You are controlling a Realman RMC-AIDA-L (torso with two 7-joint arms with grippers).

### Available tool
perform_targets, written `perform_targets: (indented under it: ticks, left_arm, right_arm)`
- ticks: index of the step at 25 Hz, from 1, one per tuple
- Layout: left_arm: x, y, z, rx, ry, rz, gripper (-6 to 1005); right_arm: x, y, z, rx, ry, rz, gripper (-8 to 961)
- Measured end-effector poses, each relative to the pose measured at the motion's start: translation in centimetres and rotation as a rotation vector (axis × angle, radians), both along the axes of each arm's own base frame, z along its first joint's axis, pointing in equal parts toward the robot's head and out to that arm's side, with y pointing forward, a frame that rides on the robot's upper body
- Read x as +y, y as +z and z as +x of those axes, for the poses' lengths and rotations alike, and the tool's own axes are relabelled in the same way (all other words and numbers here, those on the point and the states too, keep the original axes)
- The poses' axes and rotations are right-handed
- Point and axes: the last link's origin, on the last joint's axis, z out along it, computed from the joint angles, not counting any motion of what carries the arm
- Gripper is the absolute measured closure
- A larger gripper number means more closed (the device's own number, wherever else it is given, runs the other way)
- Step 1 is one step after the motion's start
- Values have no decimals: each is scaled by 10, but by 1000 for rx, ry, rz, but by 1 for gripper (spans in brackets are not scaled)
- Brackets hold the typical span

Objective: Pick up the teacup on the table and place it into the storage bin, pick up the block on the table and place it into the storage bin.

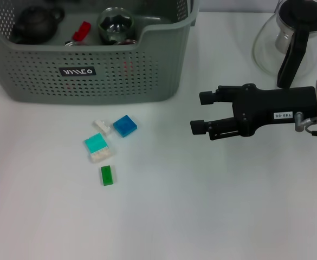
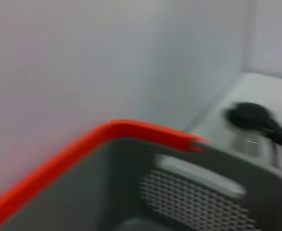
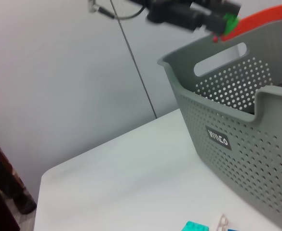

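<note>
- Five small blocks sit loose on the desk (image 1: pixel 212 216) just ahead of the storage bin (image 1: pixel 93 81): a blue block (image 1: pixel 125 125), a teal block (image 1: pixel 96 143), a green block (image 1: pixel 107 175) and two small white pieces (image 1: pixel 102 126).
- My right gripper (image 1: pixel 200 112) hangs above the desk to the right of them, fingers parted and holding nothing.
- My left gripper (image 3: pixel 227 18) is up over the bin's far rim with something green at its tip; its fingers are closed on it.
- Inside the bin I can see a dark teapot (image 1: pixel 36 23) and a glass cup (image 1: pixel 115 23), so the teacup looks to be in already.
- Risk, as I judge it: the blocks lie close together, so closing on one could nudge its neighbours or pinch two at once.
- Room: open desk lies between me and the blocks. The glass pitcher (image 1: pixel 288 38) stands close behind my arm, and the bin's front wall is just beyond the blocks.
</note>
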Motion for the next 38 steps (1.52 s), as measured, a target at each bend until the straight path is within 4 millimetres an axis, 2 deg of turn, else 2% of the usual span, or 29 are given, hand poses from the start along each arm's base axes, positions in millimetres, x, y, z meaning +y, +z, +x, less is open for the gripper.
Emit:
perform_targets:
  ticks: [4,10,15,18,22,26,30,32,38]
  left_arm:
    - [23,10,-14,-15,91,77,549]
    - [47,0,-36,46,242,132,535]
    - [54,-2,-39,78,268,163,523]
    - [49,6,-32,78,256,169,516]
    - [27,15,-16,67,207,78,329]
    - [-10,2,1,52,44,-161,91]
    - [-48,-25,6,65,-139,-403,76]
    - [-63,-46,5,108,-190,-498,69]
    - [-84,-107,1,245,-230,-662,50]
  right_arm:
    - [-1,0,1,-1,-2,-3,12]
    - [-2,0,2,1,-6,-9,12]
    - [-3,1,2,1,-4,-10,12]
    - [-2,1,2,0,-3,-8,12]
    - [-2,3,3,0,-2,-4,12]
    - [0,4,3,0,2,8,12]
    - [1,4,3,1,1,16,12]
    - [1,4,3,1,1,17,12]
    - [2,3,2,0,-3,16,12]
